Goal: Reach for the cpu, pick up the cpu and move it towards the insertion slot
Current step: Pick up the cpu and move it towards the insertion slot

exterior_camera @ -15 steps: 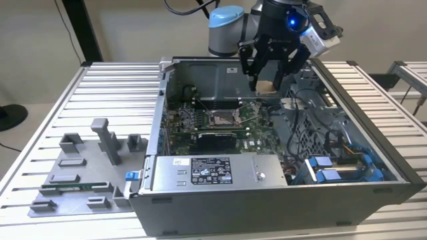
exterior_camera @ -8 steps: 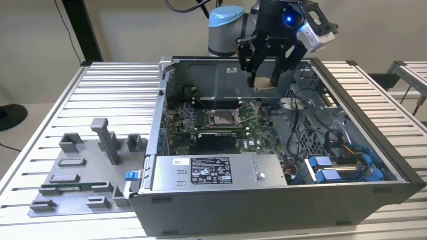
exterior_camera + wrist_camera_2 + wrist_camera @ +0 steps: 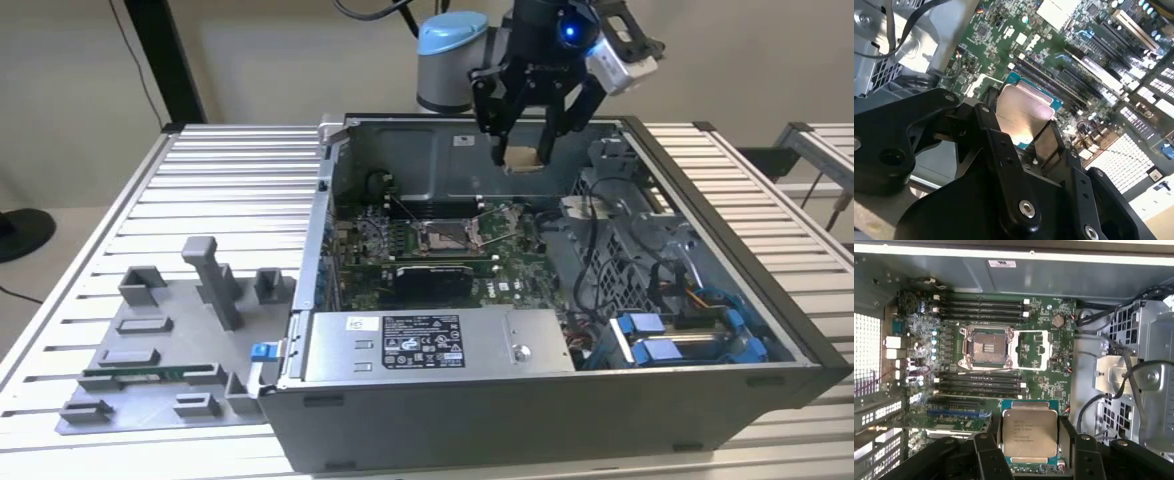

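Cpu point(image 3: 1030, 435) sitting clamped between my end effector point(image 3: 522, 158) fingers point(image 3: 1070, 440), hanging in air above open computer case point(image 3: 747, 330), toward its back wall. Insertion slot point(image 3: 442, 237) lying uncovered on green board point(image 3: 1054, 385) below, well apart from cpu. Grey tray point(image 3: 134, 350) resting on worktop point(image 3: 240, 190) beside case.

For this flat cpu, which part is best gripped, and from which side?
Its two opposite thin edges, approached from above the metal top. The cpu is flat and square, so only the rim offers purchase; the gripper holds it that way, fingers flanking it.
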